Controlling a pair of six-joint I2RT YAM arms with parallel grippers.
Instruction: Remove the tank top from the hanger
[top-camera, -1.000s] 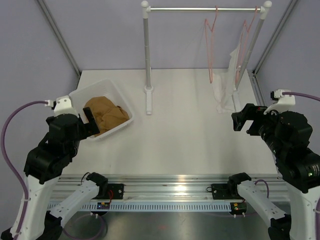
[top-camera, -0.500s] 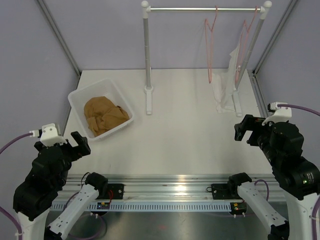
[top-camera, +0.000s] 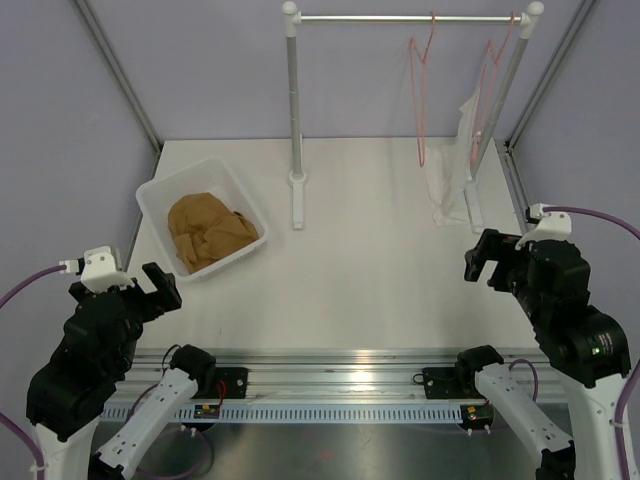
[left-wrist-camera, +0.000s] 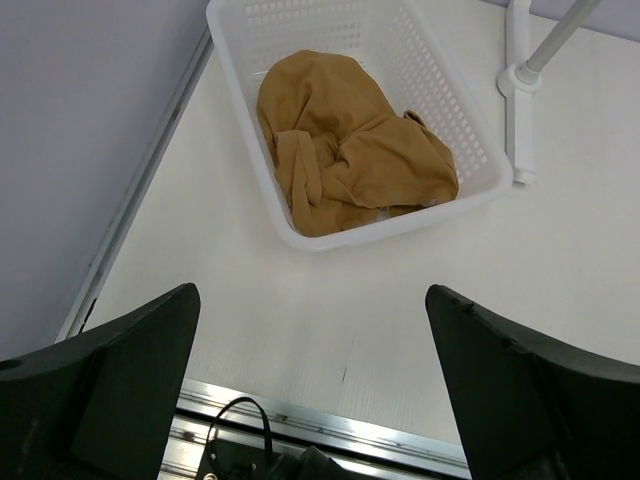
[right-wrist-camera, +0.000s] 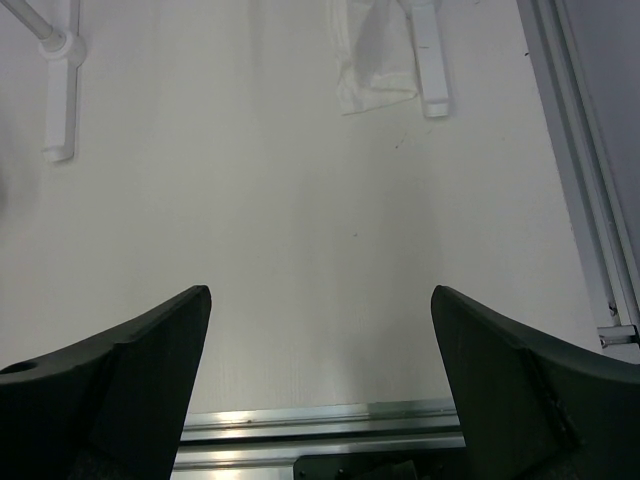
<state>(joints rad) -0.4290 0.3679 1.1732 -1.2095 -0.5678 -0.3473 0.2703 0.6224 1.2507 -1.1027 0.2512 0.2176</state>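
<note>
Seen with the tank top (top-camera: 208, 232) heaped in the basket (top-camera: 176, 174) at ten o'clock, clear of the bare hanger (top-camera: 414, 100) at one o'clock. Shown with left gripper (left-wrist-camera: 315, 385) and right gripper (right-wrist-camera: 320, 385) splayed wide, holding nothing. Risks only snagging the white garment (top-camera: 445, 185) at two o'clock through a stray reach.

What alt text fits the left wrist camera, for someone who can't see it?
A crumpled tan tank top lies in a white mesh basket on a white table. The left gripper hangs open, its dark fingers framing the bottom corners.

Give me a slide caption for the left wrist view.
Open left pincer over the table; tan tank top lies crumpled in the white basket.
</note>
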